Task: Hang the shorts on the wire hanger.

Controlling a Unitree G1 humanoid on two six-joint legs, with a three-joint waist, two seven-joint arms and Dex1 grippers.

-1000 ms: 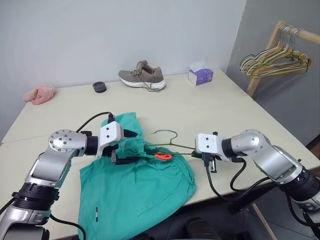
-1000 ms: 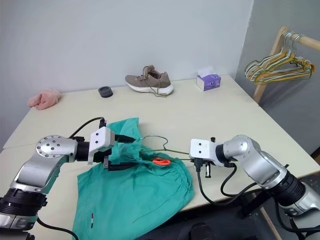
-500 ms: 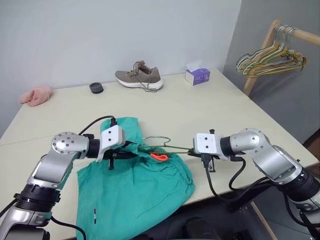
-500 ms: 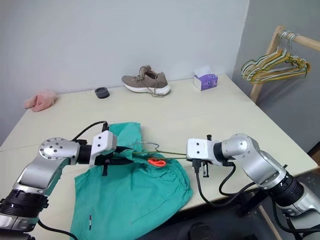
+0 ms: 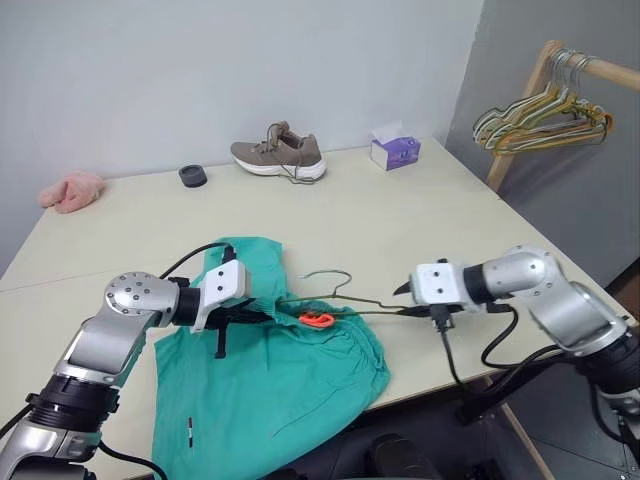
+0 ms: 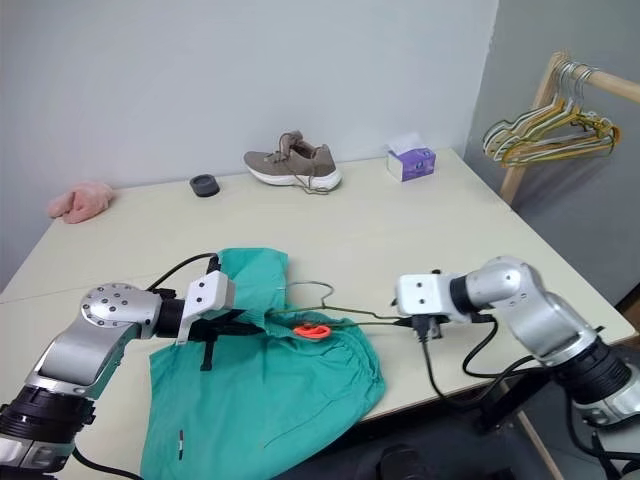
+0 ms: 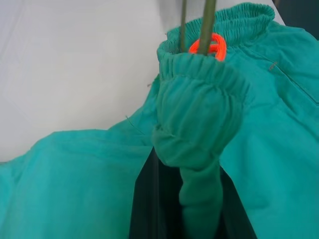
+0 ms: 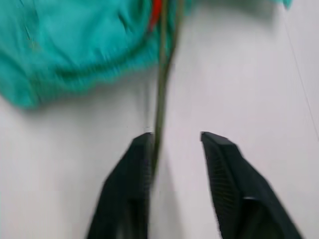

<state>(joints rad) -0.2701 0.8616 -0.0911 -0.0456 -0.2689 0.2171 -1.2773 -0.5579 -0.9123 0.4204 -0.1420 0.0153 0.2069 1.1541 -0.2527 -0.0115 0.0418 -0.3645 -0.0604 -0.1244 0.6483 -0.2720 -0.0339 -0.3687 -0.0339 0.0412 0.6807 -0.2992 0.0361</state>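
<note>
Teal-green fabric shorts (image 5: 270,370) lay on our pale table (image 5: 400,220) at its near edge, at 6 o'clock from the brown shoe (image 5: 279,153). Our left gripper (image 5: 250,314) pinched their gathered waistband. Our right gripper (image 8: 174,144) stood parted, the thin dark wire hanger (image 5: 345,300) against one finger.

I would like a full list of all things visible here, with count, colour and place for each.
shorts: one, teal-green, near table edge, waistband pinched by left gripper
wire hanger: one, dark olive-grey, partly inside the shorts' waistband
drawstring tip: one, orange, at waistband
table: one, cream
shoe: one, brown with white sole, far side
tissue box: one, purple, far right
small round object: one, dark, far side
cloth: one, pink, far left
spare hangers: several, on wooden rail, right
left gripper: shut on shorts
right gripper: open, hanger wire between fingers
</note>
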